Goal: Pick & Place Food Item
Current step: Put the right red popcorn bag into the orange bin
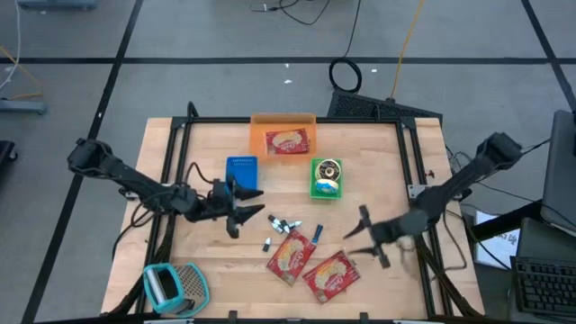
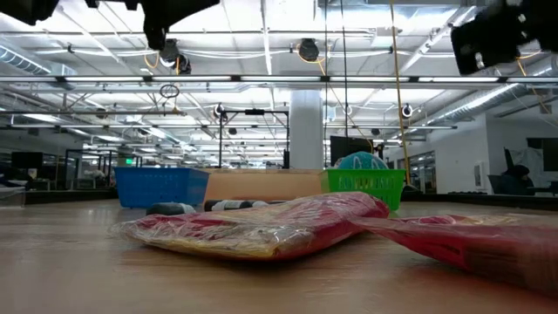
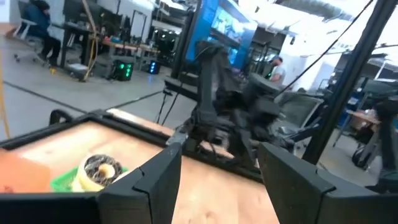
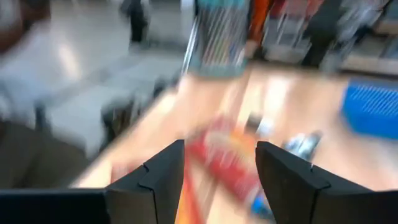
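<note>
Two red food packets lie flat on the wooden table near its front edge; the low view shows them close up. A third red packet lies in the orange basket at the far edge. My left gripper hovers open, left of centre, beside the blue basket, with nothing between its fingers. My right gripper hovers open, right of the packets, pointing toward them; its fingers are empty too.
A green basket with a round item stands at the centre back. Several small dark and white items lie scattered between the grippers. A teal object sits at the near left corner. Black frame rails run along the table's sides.
</note>
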Controlling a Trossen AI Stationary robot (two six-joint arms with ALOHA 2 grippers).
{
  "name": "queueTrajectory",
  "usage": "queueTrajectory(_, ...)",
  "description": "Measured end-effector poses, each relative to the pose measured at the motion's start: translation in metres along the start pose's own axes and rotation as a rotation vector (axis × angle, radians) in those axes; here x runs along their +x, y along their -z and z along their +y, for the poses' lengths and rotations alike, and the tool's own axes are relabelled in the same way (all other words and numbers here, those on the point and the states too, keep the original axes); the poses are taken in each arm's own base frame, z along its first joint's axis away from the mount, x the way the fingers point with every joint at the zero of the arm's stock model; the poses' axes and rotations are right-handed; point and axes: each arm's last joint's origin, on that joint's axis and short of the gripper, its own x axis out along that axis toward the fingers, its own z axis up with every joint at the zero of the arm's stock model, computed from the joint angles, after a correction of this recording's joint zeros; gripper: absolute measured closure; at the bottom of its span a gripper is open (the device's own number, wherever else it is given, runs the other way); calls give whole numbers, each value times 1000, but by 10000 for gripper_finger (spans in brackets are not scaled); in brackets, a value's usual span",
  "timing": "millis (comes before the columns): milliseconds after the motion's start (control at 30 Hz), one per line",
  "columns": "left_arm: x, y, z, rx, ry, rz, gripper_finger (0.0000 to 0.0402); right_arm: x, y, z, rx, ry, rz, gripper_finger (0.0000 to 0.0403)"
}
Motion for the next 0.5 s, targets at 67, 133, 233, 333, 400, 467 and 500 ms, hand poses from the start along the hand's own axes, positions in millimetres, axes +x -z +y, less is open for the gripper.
queueTrajectory(67, 0, 1, 0, -5, -4, 11, 185, 13, 10, 9, -32, -13, 128, 215)
queueTrajectory(133, 1, 1, 2, -6, -8, 8, 185, 24, 21, 15, -68, -11, 256, 215)
queueTrajectory(233, 2, 0, 5, 1, -22, 5, 185, 36, 38, 15, -78, 22, 430, 215)
queueTrajectory(333, 4, -1, 9, -3, -42, -1, 185, 45, 47, 10, -14, -2, 505, 215)
queueTrajectory(400, 5, -1, 12, -7, -55, -2, 185, 49, 50, 8, 31, -52, 518, 215)
queueTrajectory(467, 7, -2, 14, -19, -66, -2, 185, 51, 53, 5, 54, -66, 547, 215)
queueTrajectory(500, 7, -2, 15, -23, -70, -4, 185, 52, 56, 3, 59, -65, 561, 215)
